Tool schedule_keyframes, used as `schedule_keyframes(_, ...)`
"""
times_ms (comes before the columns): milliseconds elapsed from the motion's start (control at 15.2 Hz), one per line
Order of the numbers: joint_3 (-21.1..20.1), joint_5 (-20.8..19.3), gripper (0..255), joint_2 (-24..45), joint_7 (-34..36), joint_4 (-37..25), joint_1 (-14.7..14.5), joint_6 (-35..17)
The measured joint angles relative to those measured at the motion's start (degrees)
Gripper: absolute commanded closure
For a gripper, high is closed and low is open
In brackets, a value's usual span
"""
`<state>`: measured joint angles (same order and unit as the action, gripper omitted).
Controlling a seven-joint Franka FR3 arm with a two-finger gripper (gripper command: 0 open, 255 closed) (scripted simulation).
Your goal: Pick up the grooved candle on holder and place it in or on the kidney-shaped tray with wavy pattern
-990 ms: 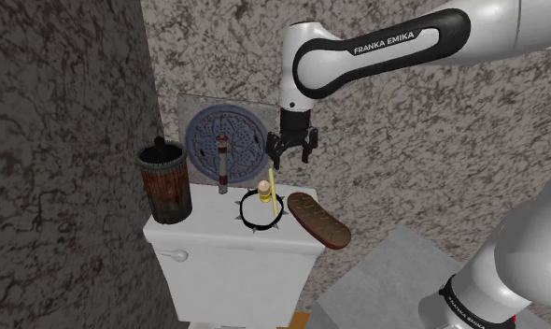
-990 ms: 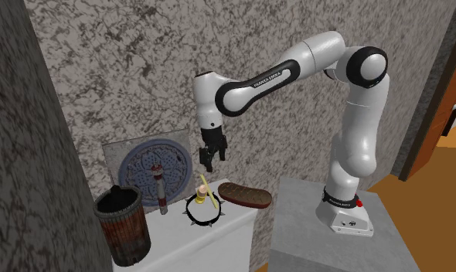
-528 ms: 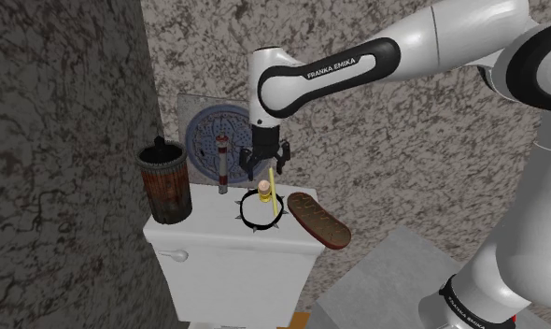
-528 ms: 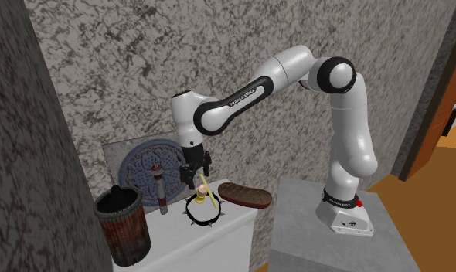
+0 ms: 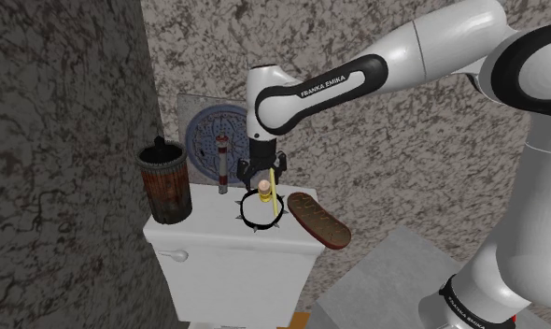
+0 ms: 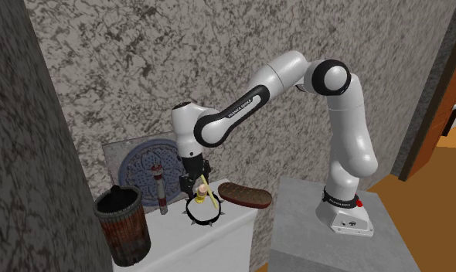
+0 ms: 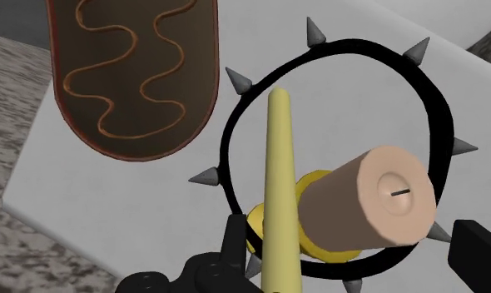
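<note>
Item: white arm with black hand (image 5: 262,176), reaching from its grey stand (image 6: 327,232) to a white toilet cistern lid (image 5: 199,229) against a mottled grey wall

Hand: pointing down, low over the candle; wide open and holding nothing. In the wrist view the two fingers (image 7: 478,250) stand apart on either side of the candle, neither touching it

Candle (image 7: 377,204): short peach-coloured cylinder with a dark wick mark on its top face. It sits on a yellow base (image 7: 319,179) inside a black ring holder (image 7: 235,141) set with grey spikes. The holder rests on the lid, about midway along it

Yellow stick (image 7: 279,191): slim and tapered, rising from the holder just beside the candle, leaning

Tray (image 7: 136,75): dark brown, rounded and long, with an orange wavy line on its inner face. It lies on the lid near the holder, apart from it, on the shoulder view's right, and reaches past the lid's edge

Other pieces on the lid: dark ribbed canister (image 5: 164,182) with a lid, at the shoulder view's left end; upright tube (image 5: 223,164) with a dark red top; round blue patterned plate (image 5: 208,140) on a grey square backing, against the wall
</note>
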<state>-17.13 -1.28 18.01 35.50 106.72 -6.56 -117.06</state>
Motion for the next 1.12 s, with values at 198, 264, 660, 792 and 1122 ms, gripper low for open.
schedule_keyframes(198,-0.02,-0.07,0,0.25,0.11,0.12,-0.04,-0.35)
schedule_keyframes(264,-0.02,-0.07,0,0.29,0.12,0.15,-0.03,-0.35)
schedule_keyframes(660,-0.03,-0.06,255,0.22,0.15,0.36,0.01,-0.46)
schedule_keyframes(792,-0.03,-0.05,255,0.19,0.14,0.42,0.02,-0.51)
schedule_keyframes(1122,-0.01,-0.05,255,0.21,0.12,0.39,0.06,-0.39)
